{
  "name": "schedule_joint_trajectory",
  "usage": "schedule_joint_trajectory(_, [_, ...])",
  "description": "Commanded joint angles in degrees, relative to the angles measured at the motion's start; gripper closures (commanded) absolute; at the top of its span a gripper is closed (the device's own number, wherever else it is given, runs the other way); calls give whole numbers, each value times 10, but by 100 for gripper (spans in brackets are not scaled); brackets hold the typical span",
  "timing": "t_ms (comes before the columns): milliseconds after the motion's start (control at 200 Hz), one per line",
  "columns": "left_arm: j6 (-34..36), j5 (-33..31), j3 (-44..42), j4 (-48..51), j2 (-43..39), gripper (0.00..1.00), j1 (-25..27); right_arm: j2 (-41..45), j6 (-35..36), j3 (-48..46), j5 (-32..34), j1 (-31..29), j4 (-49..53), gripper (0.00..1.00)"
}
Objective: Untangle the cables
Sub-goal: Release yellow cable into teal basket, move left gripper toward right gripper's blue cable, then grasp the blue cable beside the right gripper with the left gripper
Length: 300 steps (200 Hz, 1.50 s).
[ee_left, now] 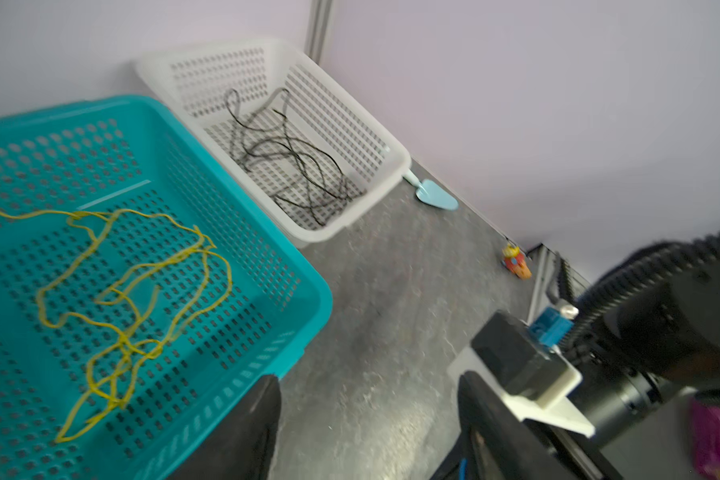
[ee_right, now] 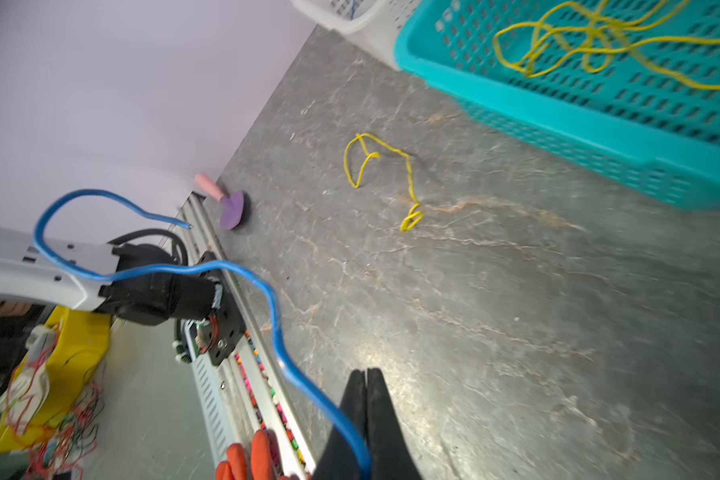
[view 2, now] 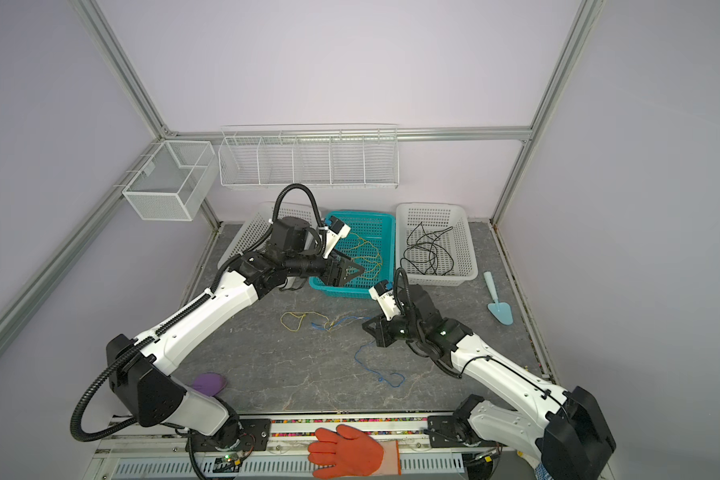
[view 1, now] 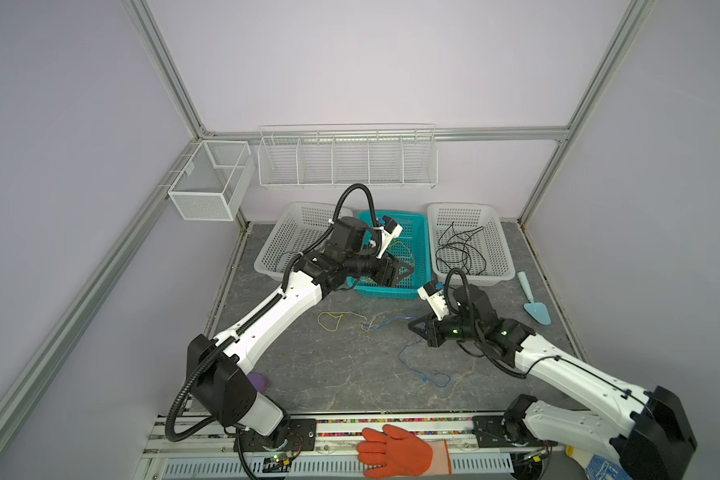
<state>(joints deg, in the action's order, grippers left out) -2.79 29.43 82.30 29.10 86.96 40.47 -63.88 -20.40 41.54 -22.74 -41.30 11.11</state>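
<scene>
Over the teal basket (view 1: 387, 293) (ee_left: 242, 216) my left gripper (view 1: 404, 272) (view 2: 352, 272) (ee_left: 366, 378) stands open with nothing between its fingers. A yellow cable (ee_left: 142, 270) (view 2: 368, 253) lies loosely coiled inside that basket. My right gripper (view 1: 414, 326) (view 2: 368, 326) (ee_right: 366, 372) hovers over the table at centre right, shut on a blue cable (ee_right: 275, 316) (view 1: 408, 353) that trails down to the tabletop. Another yellow cable (view 1: 329, 322) (ee_right: 408, 178) lies looped on the table, meeting a blue strand at its right end. Black cable (view 1: 460, 249) (ee_left: 292, 158) fills the right white basket (view 1: 499, 232).
A second white basket (view 1: 279, 232) stands left of the teal one. A light blue trowel (view 1: 535, 299) lies at the right edge and a purple scoop (view 1: 258, 381) at front left. An orange glove (view 1: 395, 451) rests on the front rail. A wire shelf (view 1: 346, 162) hangs on the back wall.
</scene>
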Motion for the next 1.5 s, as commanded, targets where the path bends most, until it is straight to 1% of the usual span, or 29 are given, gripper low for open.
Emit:
schedule_joint_trajectory(0, [65,30,-19,81,-18,32,23,-17,46,27,-29,-26,45,94])
schedule_joint_trajectory(105, [76,24,-50,102,-49,32,41,-19,54,40,-22,-34,57,94])
schedule_joint_trajectory(245, [73,29,-110,104,-105,36,42,-16,58,42,-20,-36,62,94])
schedule_joint_trajectory(365, [58,25,-170,84,-166,38,42,-10,57,37,-8,-38,62,94])
schedule_joint_trajectory(480, [41,0,-215,60,-230,37,42,-3,53,32,8,-37,60,94])
schedule_joint_trajectory(560, [33,5,-233,44,-257,36,42,-3,51,33,-3,-38,53,94])
schedule_joint_trajectory(620, [33,16,-233,47,-255,36,42,-7,51,38,-9,-40,52,94])
schedule_joint_trajectory(790, [36,57,-220,66,-208,37,42,-15,61,59,-2,-63,67,94])
schedule_joint_trajectory(960, [43,70,-218,79,-191,40,42,-11,70,70,11,-82,80,94])
schedule_joint_trajectory(1110, [42,78,-224,82,-186,43,44,-6,76,81,8,-90,87,94])
schedule_joint_trajectory(1275, [45,82,-227,90,-178,52,48,-3,81,85,12,-99,95,94])
schedule_joint_trajectory(1295, [44,83,-227,90,-178,53,49,-2,81,101,12,-99,95,94])
schedule_joint_trajectory(1390, [47,78,-228,96,-176,57,51,3,82,106,6,-103,94,94])
schedule_joint_trajectory(1495, [48,78,-228,97,-174,65,52,7,82,108,6,-105,95,94])
